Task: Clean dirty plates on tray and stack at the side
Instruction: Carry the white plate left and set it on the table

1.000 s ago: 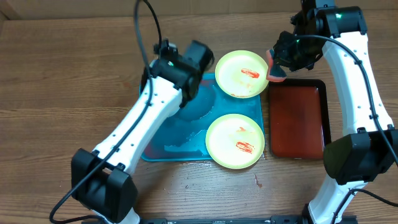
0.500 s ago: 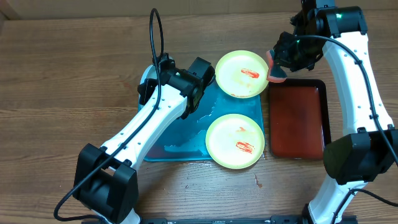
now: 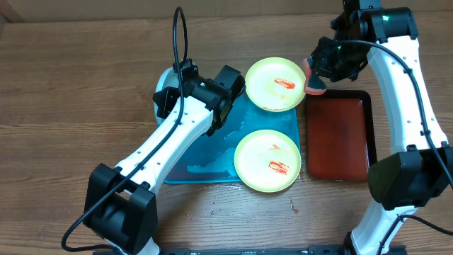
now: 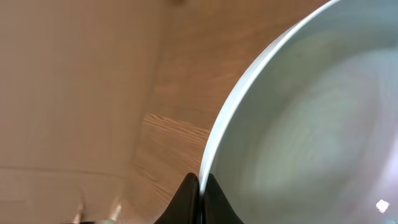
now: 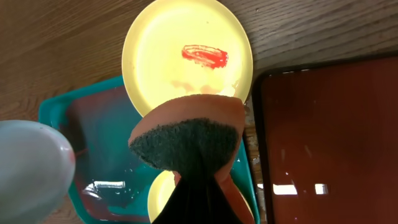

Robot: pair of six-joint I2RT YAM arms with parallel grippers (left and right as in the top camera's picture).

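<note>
My left gripper (image 4: 201, 186) is shut on the rim of a pale plate (image 4: 311, 124), held off the table. From overhead only an edge of this plate (image 3: 163, 88) shows, left of the left arm. Two pale green plates with red sauce smears lie flat. One plate (image 3: 274, 84) overhangs the far right corner of the turquoise tray (image 3: 202, 159); the other plate (image 3: 267, 161) lies on its near right corner. My right gripper (image 5: 199, 169) is shut on an orange sponge (image 5: 186, 134) with a dark scouring face, which hovers over the right edge of the far plate (image 5: 186, 56).
A dark red tray (image 3: 338, 134) with a black rim lies right of the turquoise tray. The turquoise tray holds wet, reddish streaks. Bare wooden table surrounds both trays, with a small red spot (image 3: 292, 206) on the wood near the front plate.
My left arm has swung with its plate, whose pale edge now shows at the arm's left above the tray's far left corner. The right arm and sponge have not moved.
</note>
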